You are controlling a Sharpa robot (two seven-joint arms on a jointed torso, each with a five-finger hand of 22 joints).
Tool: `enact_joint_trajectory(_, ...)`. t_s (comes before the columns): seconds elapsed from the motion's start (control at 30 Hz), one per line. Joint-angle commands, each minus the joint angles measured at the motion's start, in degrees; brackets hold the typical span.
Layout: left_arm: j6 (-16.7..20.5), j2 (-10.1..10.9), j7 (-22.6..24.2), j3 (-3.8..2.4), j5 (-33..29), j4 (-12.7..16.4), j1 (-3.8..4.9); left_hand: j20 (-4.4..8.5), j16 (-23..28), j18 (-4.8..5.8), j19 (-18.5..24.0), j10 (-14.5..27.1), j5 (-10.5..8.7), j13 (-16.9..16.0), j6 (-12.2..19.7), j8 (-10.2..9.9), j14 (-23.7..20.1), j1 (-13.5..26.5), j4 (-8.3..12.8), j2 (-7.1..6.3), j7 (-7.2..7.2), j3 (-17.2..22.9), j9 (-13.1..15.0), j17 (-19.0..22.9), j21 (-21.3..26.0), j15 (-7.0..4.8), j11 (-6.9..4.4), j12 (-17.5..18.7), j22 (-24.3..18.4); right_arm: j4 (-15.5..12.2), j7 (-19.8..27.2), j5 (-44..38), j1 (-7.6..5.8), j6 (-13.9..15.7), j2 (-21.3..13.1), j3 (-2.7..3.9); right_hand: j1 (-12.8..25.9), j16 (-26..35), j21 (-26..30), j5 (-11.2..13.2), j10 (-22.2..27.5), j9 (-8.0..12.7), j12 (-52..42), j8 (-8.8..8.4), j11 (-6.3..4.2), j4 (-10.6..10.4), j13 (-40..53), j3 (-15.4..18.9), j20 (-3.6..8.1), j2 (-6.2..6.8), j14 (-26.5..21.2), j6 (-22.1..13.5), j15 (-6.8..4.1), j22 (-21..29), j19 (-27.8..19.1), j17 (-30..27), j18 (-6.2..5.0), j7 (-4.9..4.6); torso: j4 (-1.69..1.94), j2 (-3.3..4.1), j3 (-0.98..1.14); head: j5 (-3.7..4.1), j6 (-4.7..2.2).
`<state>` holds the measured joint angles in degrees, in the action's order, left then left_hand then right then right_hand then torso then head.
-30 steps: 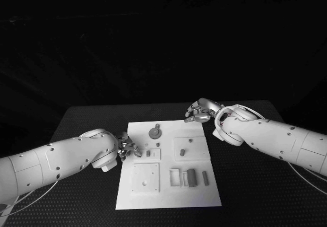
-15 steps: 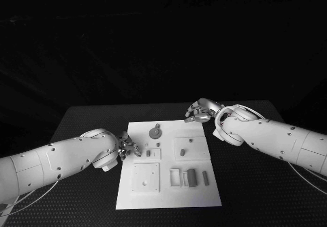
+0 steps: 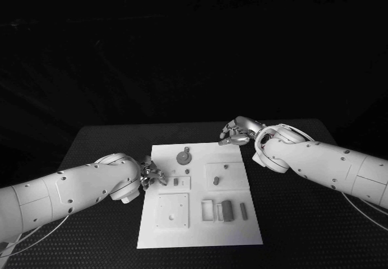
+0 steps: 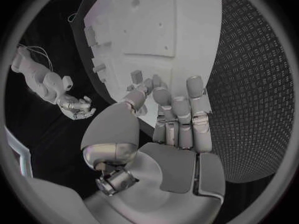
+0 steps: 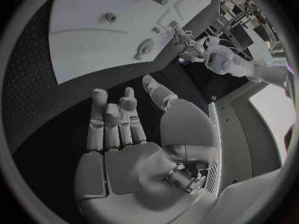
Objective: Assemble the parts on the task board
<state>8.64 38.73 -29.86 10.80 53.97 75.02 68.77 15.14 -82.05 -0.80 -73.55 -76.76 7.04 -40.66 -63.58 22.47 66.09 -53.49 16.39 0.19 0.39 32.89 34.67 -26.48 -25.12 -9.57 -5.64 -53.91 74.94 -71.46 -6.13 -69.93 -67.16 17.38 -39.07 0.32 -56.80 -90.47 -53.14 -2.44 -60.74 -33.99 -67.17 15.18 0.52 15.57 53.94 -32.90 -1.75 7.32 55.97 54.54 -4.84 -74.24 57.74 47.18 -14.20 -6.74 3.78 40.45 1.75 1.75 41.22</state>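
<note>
at the task board point(image 3: 201, 235) edges – left hand point(image 3: 153, 175) pinches a small part point(image 4: 136, 76), right hand point(image 3: 237, 133) hovers, fingers apart, empty.

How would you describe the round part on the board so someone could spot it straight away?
Start at the white task board mid-table. Near its far edge, between the two robot hands, lies the round part. It is a dark disc with a short stem; its neighbours are small pegs and straight bars.
</note>
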Motion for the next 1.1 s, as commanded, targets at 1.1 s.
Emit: enact_joint_trajectory(1.1, 0.6, -0.1, 0.7, 0.17, -1.7, -0.2, -0.17, 0.53, -0.1, 0.71, 0.0, 0.1, -1.25, 0.3, -0.1, 1.4, 0.5, 8.7, -4.4, -7.46, 0.30, -5.8, 9.2, 0.2, 0.1, -1.46, -0.05, -0.4, 1.0, 0.0, 0.5, -0.1, 0.01, -0.6, -0.1, 0.03, 0.6, -0.2, 0.1, -0.3, 0.4, -0.1, -0.3, -0.29, 0.11, -0.1, -0.1, -0.2, 0.05, 0.10, 0.0, -0.1, -0.38, 0.1, -0.5, -0.1, -0.80, -0.27, 0.02, 0.00, -0.02, 0.14, 0.02)
